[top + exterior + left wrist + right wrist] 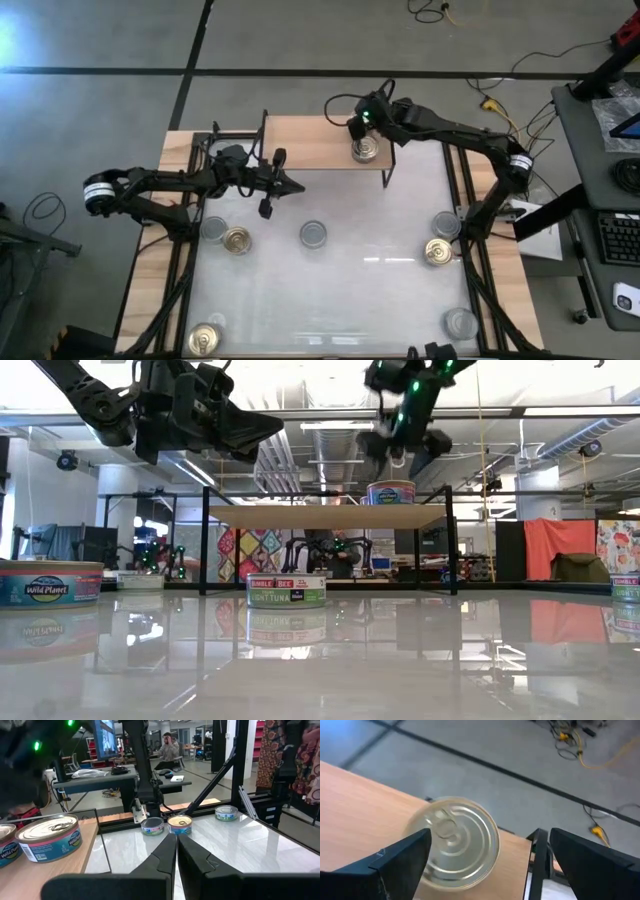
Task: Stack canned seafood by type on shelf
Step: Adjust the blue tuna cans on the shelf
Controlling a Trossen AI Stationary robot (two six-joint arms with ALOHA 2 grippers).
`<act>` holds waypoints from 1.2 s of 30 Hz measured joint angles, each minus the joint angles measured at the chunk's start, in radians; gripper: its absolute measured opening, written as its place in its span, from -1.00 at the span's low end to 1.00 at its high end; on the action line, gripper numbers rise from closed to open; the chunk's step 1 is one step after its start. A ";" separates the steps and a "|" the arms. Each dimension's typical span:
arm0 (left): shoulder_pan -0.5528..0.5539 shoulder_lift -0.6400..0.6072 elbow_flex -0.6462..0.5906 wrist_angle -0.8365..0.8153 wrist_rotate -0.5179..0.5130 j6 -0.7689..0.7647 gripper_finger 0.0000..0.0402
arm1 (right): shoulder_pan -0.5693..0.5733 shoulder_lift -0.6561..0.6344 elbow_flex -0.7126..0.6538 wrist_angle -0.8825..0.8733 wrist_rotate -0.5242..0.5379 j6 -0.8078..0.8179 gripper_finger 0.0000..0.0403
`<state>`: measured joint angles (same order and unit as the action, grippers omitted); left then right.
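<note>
The shelf stands at the table's far side, a light wood plank on black legs. One silver-topped tin rests on its right end, also seen in the low view as tin. My right gripper hovers open just above the shelf; the right wrist view shows a silver-topped tin between and below its spread fingers, untouched. In the left wrist view, part of a second tin shows beside the shelf tin. My left gripper is shut and held in the air in front of the shelf's near edge.
Loose tins sit on the white table top: silver and gold at left, silver in the middle, silver and gold at right, gold and silver at the near corners.
</note>
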<state>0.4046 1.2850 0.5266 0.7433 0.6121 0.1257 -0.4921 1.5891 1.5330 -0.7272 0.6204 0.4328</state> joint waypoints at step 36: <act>-0.029 0.002 0.000 0.019 0.000 -0.008 -1.00 | 0.176 0.024 -0.003 -0.295 0.080 0.142 0.98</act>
<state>0.3759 1.2865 0.5266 0.7628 0.6122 0.1181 -0.3164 1.6132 1.5303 -1.0221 0.7006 0.5747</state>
